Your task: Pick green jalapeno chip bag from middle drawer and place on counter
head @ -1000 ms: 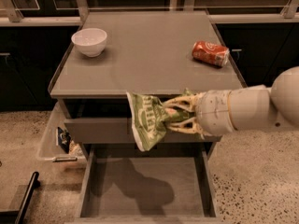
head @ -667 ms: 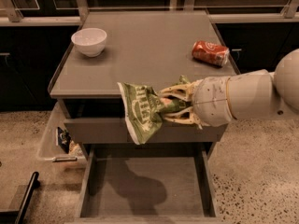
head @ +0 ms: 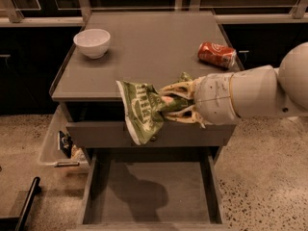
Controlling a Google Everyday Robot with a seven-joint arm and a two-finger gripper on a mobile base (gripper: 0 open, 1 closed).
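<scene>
The green jalapeno chip bag (head: 142, 107) hangs in the air in front of the counter's front edge, above the open middle drawer (head: 151, 189). My gripper (head: 169, 103) comes in from the right and is shut on the bag's right end. The drawer is pulled out and its grey floor is bare, with the bag's shadow on it. The counter (head: 149, 52) lies just behind and level with the bag's top.
A white bowl (head: 92, 42) stands at the counter's back left. A red soda can (head: 216, 55) lies on its side at the right. A clear bin (head: 60, 141) with small items sits on the floor left of the cabinet. A dark bar (head: 26, 203) lies at bottom left.
My gripper has lifted the chip bag higher and slightly left, from in front of the upper drawer front to about the level of the counter's front edge.
</scene>
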